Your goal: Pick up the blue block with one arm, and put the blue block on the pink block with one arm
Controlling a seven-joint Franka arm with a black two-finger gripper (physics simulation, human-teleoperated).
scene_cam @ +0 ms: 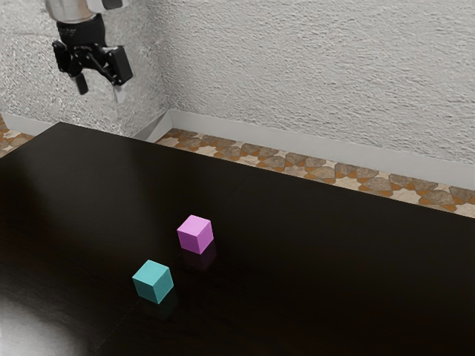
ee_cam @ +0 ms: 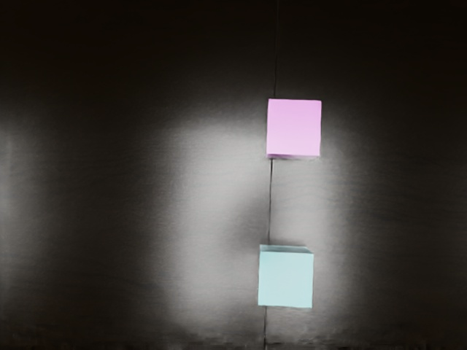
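Plainly the pickup is not yet begun: the gripper hangs high over the dark table, fingers spread and empty, so next it must descend squarely onto the blue block, which sits near the pink block without touching it.

The blue block and the pink block stand near each other but apart, a strip of bare worktop between them. Each one is free on all sides and from above; the wall lies well behind.

dark glossy table, blue block near pink block
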